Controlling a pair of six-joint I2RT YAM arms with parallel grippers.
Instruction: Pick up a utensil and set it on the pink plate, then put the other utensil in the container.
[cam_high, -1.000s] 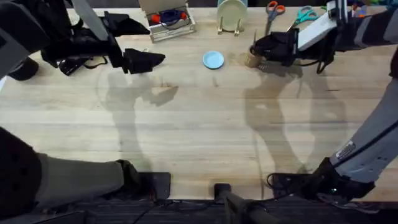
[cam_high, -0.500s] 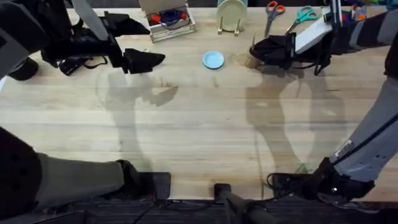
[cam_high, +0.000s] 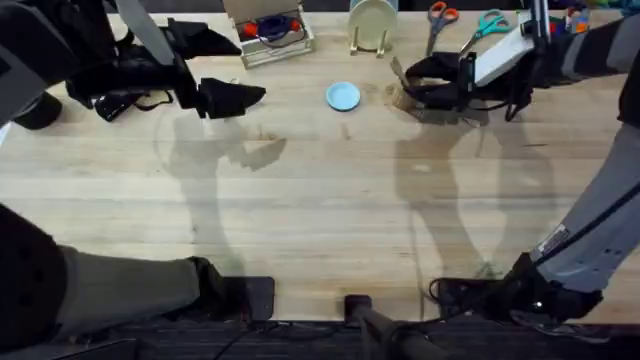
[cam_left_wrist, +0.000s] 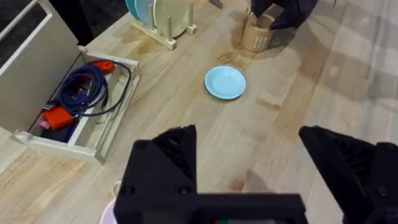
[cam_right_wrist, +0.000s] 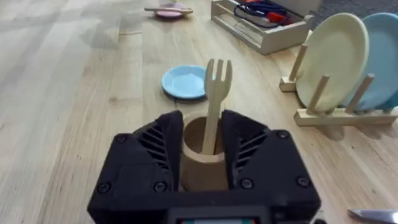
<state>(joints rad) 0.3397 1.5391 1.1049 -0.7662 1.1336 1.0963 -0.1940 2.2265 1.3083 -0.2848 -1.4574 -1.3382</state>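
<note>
The light-wood fork (cam_right_wrist: 216, 93) stands tines-up inside the tan ribbed container (cam_right_wrist: 200, 163). My right gripper (cam_right_wrist: 206, 132) is open, its fingers on either side of the cup's rim and clear of the fork's handle. From overhead the right gripper (cam_high: 410, 86) sits over the container (cam_high: 403, 98), and the fork (cam_high: 397, 69) leans out to the left. Far off, the pink plate (cam_right_wrist: 169, 11) holds a wooden utensil (cam_right_wrist: 166, 8) lying across it. My left gripper (cam_high: 248, 96) is open and empty; the pink plate's edge (cam_left_wrist: 109, 212) shows beside its fingers.
A small light-blue plate (cam_high: 343, 96) lies between the two grippers. A white wooden box (cam_high: 268, 32) of red and blue items and a plate rack (cam_high: 372, 25) stand along the back edge. Scissors (cam_high: 441, 17) lie at the back right.
The right gripper has shifted slightly over the cup. The fork now leans to the left in the container. The left arm has stayed still.
</note>
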